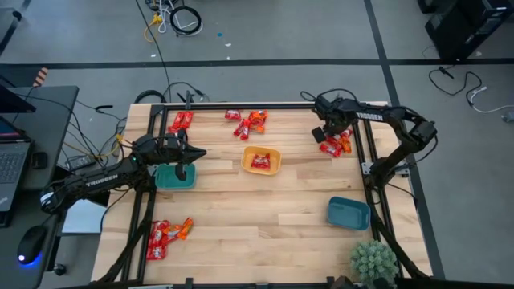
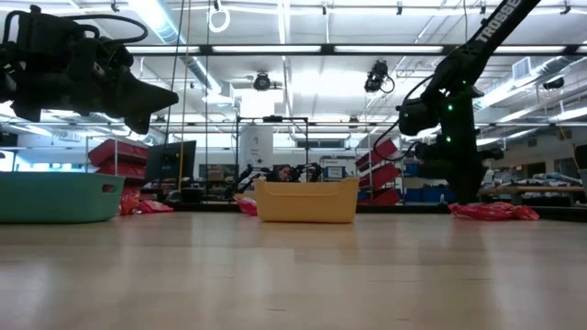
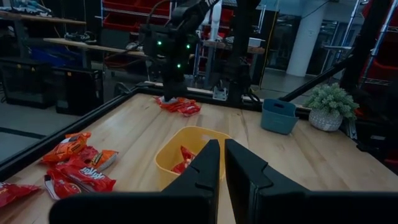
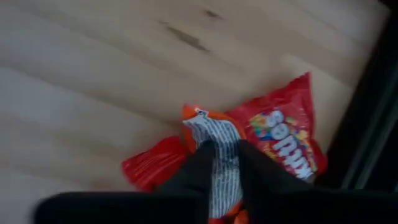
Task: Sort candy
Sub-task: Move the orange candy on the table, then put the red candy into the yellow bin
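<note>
Reaching, seemingly, for an orange candy (image 4: 214, 140) with right end effector (image 4: 222, 163) fingertips.

1. The table (image 1: 265, 209) is pale wood, smooth, with visible grain.
2. The candy (image 4: 280, 140) wrappers are glossy, crinkled film.
3. The yellow bowl (image 2: 306, 202), teal bowl (image 2: 55, 197) and blue bowl (image 1: 348, 213) look like matt plastic.

Candy (image 1: 260, 161) lies in middle bowl (image 1: 248, 157), between others.
</note>
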### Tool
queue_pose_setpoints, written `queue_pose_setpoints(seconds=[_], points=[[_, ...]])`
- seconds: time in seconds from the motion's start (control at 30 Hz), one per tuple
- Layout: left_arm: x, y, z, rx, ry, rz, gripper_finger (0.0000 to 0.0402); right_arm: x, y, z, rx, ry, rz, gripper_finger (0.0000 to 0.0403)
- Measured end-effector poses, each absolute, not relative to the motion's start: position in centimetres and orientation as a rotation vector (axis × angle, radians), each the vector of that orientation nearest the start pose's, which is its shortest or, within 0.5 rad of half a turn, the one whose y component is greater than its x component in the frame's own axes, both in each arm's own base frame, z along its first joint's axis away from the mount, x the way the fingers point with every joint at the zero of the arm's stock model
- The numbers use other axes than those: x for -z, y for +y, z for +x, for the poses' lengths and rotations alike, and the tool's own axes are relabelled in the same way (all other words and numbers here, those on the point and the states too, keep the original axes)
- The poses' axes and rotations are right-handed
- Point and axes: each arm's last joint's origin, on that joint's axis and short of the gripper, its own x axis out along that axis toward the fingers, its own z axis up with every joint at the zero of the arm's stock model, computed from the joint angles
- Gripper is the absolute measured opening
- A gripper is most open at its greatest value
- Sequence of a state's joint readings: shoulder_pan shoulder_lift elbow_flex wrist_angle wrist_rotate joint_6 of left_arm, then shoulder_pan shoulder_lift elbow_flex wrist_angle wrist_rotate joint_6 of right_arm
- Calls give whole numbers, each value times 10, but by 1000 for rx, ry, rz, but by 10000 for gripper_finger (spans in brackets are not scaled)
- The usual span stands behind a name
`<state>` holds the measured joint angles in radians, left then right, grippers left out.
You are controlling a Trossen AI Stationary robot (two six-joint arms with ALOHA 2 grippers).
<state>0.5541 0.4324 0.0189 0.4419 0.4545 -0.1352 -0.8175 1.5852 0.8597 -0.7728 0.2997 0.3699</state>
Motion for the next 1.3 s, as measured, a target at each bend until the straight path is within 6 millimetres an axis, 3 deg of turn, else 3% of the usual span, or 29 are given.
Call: queue_pose_setpoints(seconds=[0.07,0.33,0.47,0.7,1.0,1.17,1.3], points=[[-173,54,111,-98,-32,-121,28,-151,-187,169,1185,1347,647,11],[-173,54,111,-98,-32,-121,28,-149,-162,192,968,1335,720,12],[-173,54,111,-98,-33,-121,28,-163,-155,206,1010,1310,640,12],[-173,54,111,-98,-28,-123,28,-175,-169,195,1152,1343,597,94],[-172,54,111,-99,-23,-126,28,-156,-185,160,1309,1346,726,228],[-172,54,111,-99,-22,-122,28,-142,-186,147,1348,1325,760,256],[-172,54,111,-99,-22,-122,28,-138,-187,148,1357,1281,760,246]])
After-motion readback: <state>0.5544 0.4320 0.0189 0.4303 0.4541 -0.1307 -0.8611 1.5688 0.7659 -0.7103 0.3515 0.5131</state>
